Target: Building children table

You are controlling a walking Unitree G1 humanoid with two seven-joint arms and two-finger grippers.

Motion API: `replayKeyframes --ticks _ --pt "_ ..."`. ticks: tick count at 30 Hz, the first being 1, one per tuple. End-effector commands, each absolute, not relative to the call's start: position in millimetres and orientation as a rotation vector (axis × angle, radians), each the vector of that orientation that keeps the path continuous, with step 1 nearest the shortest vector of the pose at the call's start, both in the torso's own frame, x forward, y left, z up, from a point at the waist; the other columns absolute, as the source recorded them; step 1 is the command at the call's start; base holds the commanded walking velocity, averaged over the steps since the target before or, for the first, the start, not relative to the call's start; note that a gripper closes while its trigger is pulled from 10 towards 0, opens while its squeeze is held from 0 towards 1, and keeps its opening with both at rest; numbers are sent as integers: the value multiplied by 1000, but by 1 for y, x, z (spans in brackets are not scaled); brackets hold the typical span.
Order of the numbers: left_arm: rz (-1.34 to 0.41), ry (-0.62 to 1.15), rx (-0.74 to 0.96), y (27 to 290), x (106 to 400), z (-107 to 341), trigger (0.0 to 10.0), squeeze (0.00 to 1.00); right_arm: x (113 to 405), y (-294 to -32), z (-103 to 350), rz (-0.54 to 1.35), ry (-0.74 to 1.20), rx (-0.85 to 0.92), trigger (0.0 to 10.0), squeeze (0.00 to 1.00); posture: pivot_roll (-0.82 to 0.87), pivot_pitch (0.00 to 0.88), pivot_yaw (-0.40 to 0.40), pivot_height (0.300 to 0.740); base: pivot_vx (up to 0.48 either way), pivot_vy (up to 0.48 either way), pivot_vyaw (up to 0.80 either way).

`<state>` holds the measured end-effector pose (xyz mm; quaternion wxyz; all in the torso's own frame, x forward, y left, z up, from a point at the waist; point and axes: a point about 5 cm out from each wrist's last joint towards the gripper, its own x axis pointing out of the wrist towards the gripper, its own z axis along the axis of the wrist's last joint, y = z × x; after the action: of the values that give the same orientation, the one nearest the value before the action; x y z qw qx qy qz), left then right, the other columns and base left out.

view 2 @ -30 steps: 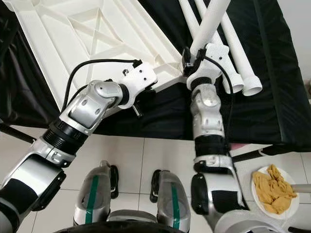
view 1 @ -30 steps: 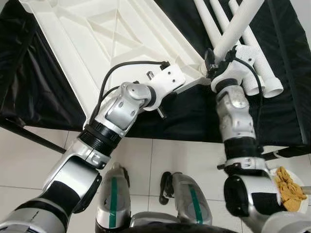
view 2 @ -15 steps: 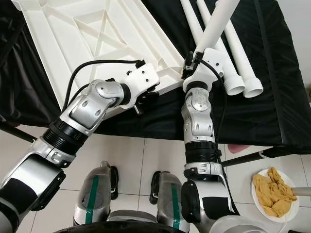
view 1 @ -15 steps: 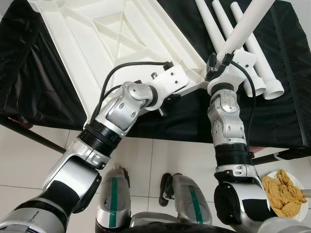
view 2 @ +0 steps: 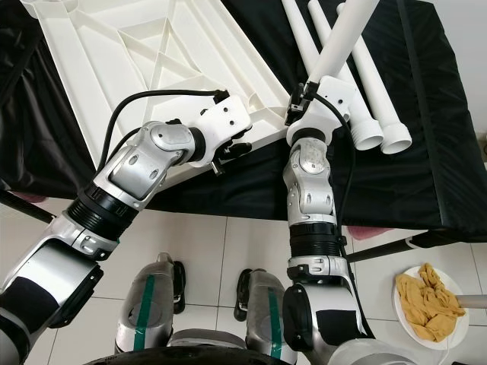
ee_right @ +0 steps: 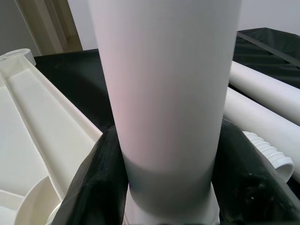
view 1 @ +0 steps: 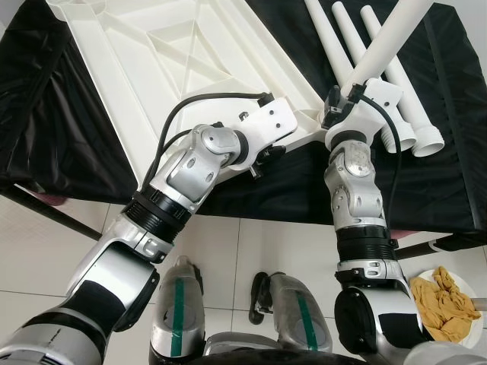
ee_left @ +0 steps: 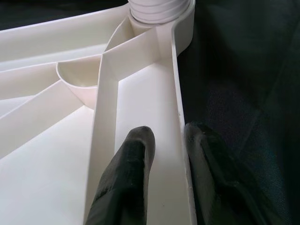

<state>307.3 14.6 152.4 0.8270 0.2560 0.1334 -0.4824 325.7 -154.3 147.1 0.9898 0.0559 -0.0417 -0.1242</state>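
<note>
- The upturned white ribbed plastic tabletop (view 1: 175, 68) lies on a black cloth-covered table (view 1: 68, 129), its near corner reaching the table's front edge.
- The left end effector (ee_left: 161, 154) openly straddles the tabletop's thin side rim close to the corner socket (ee_left: 159, 9), one finger (ee_left: 129, 173) inside, one outside.
- The right end effector (ee_right: 168, 154) is clamped round a white plastic tube leg (view 1: 380, 53), tilted, with its foot at that corner.
- Three spare white legs (view 1: 396, 91) lie beside it on the cloth.
- Below: pale tiled floor (view 1: 46, 243) and a white plate of tan cloth (view 2: 430, 304).
</note>
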Motion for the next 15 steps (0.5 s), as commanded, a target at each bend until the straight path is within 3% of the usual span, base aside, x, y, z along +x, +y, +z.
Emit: replayKeyframes --ticks 1,15 --pt "-1051 310 543 13 303 148 10000 0 322 -165 143 -309 -65 116 10000 0 36 0 -54 740 0 0 0" --pt "-1019 429 533 12 303 128 10000 0 321 -168 148 -320 -77 105 10000 0 35 5 -51 740 0 0 0"
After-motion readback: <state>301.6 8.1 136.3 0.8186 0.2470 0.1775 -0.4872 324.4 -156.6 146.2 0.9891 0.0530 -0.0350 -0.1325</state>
